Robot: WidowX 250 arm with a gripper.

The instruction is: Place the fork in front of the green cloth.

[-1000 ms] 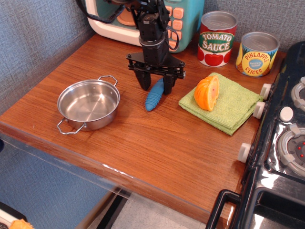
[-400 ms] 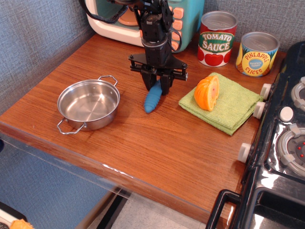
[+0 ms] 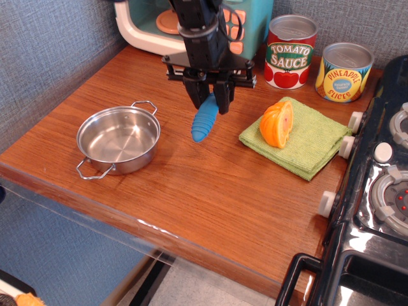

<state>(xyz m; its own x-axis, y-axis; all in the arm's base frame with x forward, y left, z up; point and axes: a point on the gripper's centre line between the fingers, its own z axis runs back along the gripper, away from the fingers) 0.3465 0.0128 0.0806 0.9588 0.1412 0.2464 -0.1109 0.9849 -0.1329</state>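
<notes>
Between pan (image 3: 118, 139) and green cloth (image 3: 312, 143), the end effector (image 3: 209, 103) pinches the fork (image 3: 203, 121), hanging tilted.

The single arm is reaching in from the top edge of the view, its black wrist pointing almost straight down over the tabletop (image 3: 210, 191). The tool (image 3: 208, 102) is hanging below a wide black crossbar, its two dark fingers (image 3: 193, 95) drawn close together and pinching the upper end of the fork (image 3: 203, 120), whose blue handle is slanting down between them.
</notes>
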